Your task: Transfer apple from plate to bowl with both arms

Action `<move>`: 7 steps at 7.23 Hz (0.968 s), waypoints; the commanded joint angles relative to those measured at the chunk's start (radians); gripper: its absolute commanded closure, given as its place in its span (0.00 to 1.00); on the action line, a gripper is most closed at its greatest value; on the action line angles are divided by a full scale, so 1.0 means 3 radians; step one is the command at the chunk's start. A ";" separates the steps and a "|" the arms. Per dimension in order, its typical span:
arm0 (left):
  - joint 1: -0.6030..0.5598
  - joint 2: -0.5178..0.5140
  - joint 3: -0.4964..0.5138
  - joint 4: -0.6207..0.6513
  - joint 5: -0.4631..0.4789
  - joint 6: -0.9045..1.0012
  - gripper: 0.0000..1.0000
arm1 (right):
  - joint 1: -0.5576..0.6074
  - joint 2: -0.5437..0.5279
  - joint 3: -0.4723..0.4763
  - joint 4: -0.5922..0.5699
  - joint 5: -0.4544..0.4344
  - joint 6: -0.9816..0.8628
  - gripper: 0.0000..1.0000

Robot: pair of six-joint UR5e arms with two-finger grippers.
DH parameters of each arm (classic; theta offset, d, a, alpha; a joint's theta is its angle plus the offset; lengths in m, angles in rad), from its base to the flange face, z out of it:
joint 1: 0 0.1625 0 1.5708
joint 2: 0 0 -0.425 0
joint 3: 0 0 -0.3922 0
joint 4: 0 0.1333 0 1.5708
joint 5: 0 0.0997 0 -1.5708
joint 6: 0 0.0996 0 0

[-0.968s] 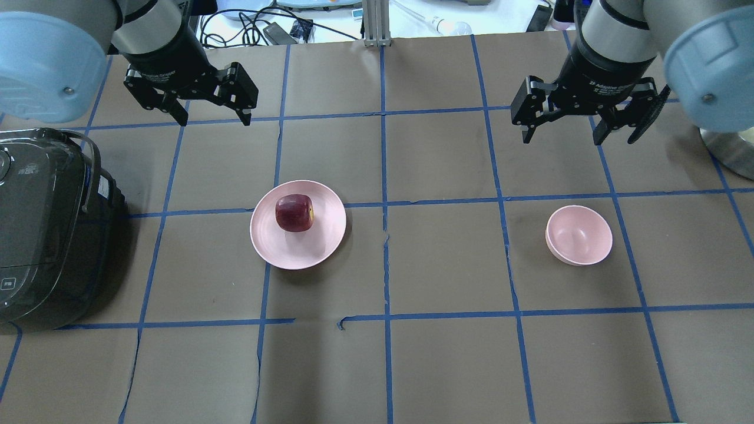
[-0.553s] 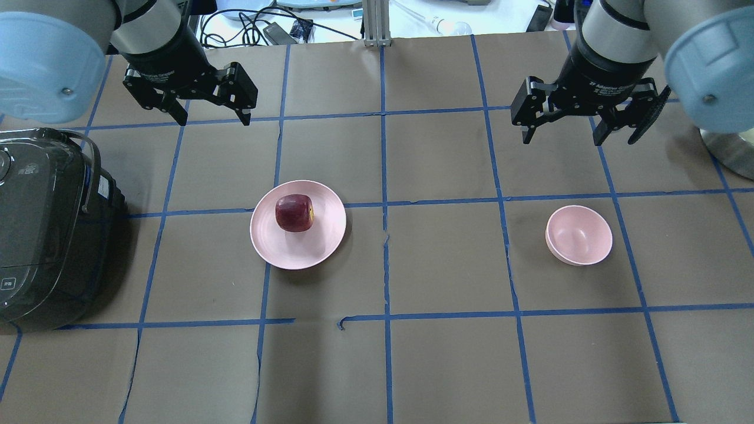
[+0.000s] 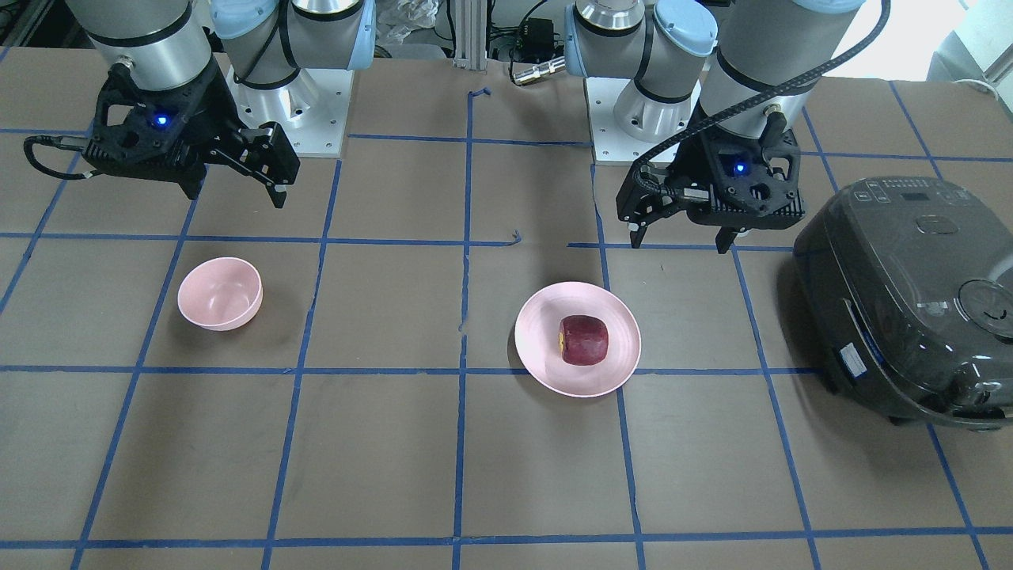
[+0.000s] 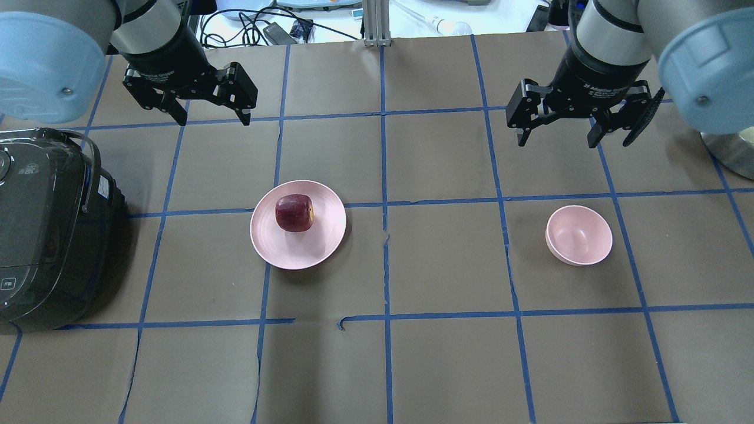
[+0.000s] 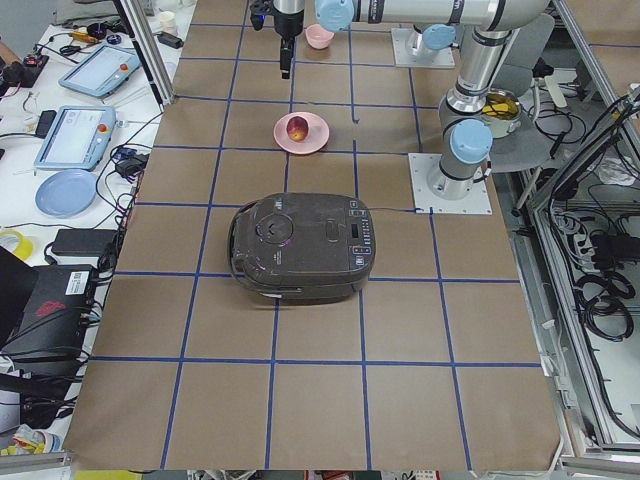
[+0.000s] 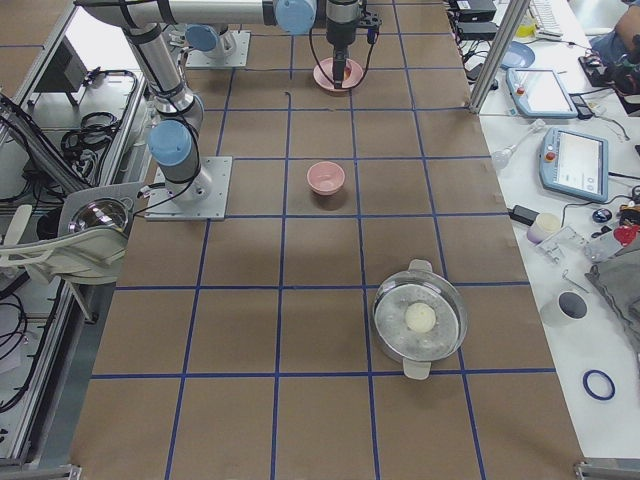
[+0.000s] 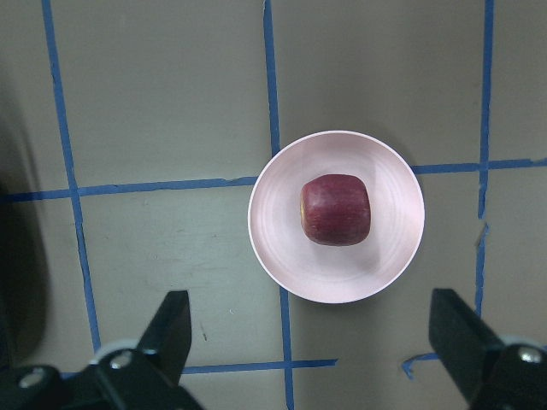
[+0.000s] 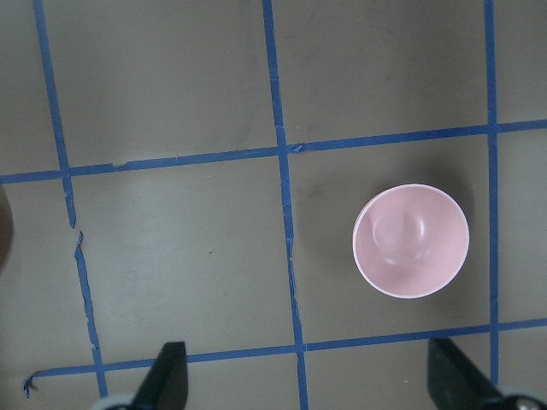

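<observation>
The dark red apple [image 4: 294, 212] lies on the pale pink plate [image 4: 318, 247], left of the table's middle; it also shows in the front view [image 3: 584, 340] and the left wrist view [image 7: 336, 209]. The small pink bowl [image 4: 578, 235] stands empty to the right, also in the right wrist view [image 8: 411, 240]. My left gripper [image 4: 213, 119] is open and empty, high above the table behind the plate. My right gripper [image 4: 556, 140] is open and empty, high behind the bowl.
A dark rice cooker [image 4: 41, 229] sits at the table's left edge, left of the plate. A metal pot with a lid [image 6: 420, 320] stands far off at the table's right end. Blue tape lines grid the brown table.
My right gripper has shifted only a tiny bit left. The left gripper, apple, plate and bowl have not moved.
</observation>
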 commanded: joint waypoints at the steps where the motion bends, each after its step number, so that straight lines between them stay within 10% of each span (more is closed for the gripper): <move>1: -0.0014 -0.0047 0.0000 0.0005 0.0001 -0.0051 0.00 | -0.0072 0.0123 0.0009 -0.0088 0.0019 -0.0170 0.00; 7: 0.0027 -0.0103 -0.0005 0.0122 -0.0009 -0.0036 0.00 | -0.1105 0.0680 0.0579 -0.0612 -0.0011 -0.1831 0.00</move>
